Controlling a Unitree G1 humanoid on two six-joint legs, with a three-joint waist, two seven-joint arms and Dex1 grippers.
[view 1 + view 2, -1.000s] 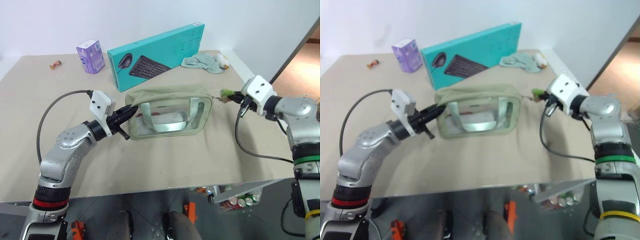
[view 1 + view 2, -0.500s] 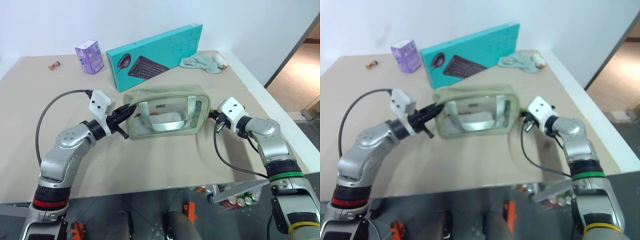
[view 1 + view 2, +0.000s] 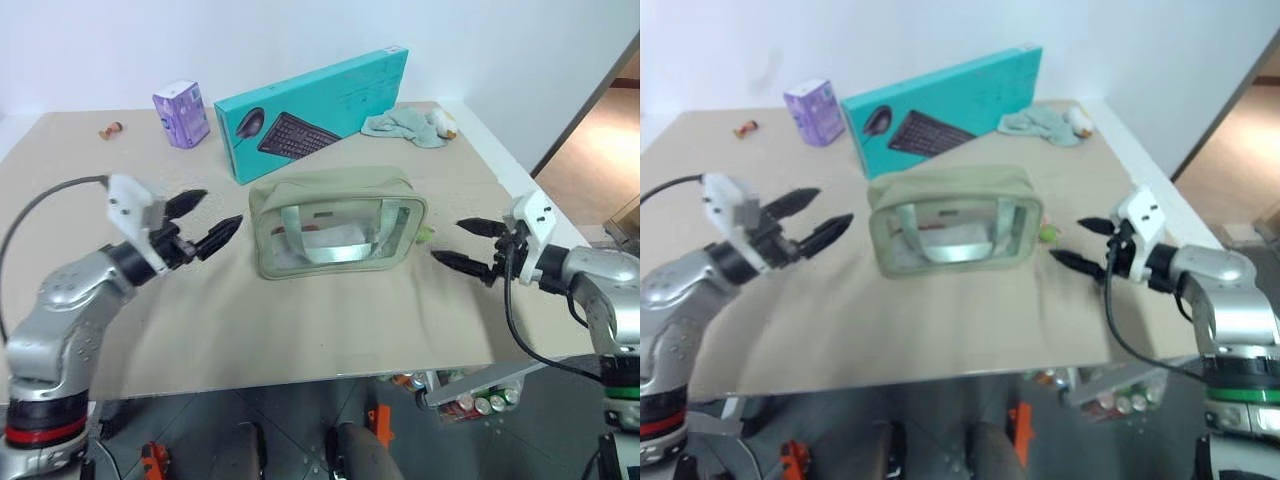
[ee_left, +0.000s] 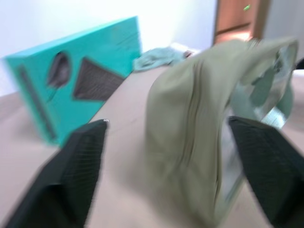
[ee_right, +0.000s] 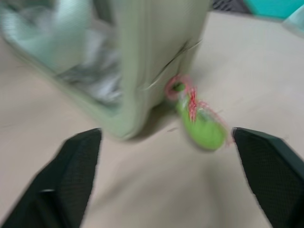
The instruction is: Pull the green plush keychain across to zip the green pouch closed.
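The green pouch (image 3: 335, 225) stands upright in the middle of the table, with its clear window and strap handle facing me. Its right end touches the green plush keychain (image 3: 425, 235), which lies on the table and is tied on by a red cord (image 5: 190, 97). My left gripper (image 3: 222, 208) is open a short way off the pouch's left end, with nothing between its fingers. Beyond the keychain, my right gripper (image 3: 446, 240) is open and empty and points at it. In the right wrist view the keychain (image 5: 202, 126) lies between the spread fingers, untouched.
A teal keyboard box (image 3: 315, 112) leans behind the pouch. A small purple box (image 3: 181, 112) and a tiny object (image 3: 110, 129) sit at the back left. A pale mint cloth (image 3: 405, 125) is at the back right. The table's right edge runs just past my right gripper.
Both grippers have opened and drawn away from the pouch. The left let go of the pouch's left end. The right released the keychain, which now lies on the table.
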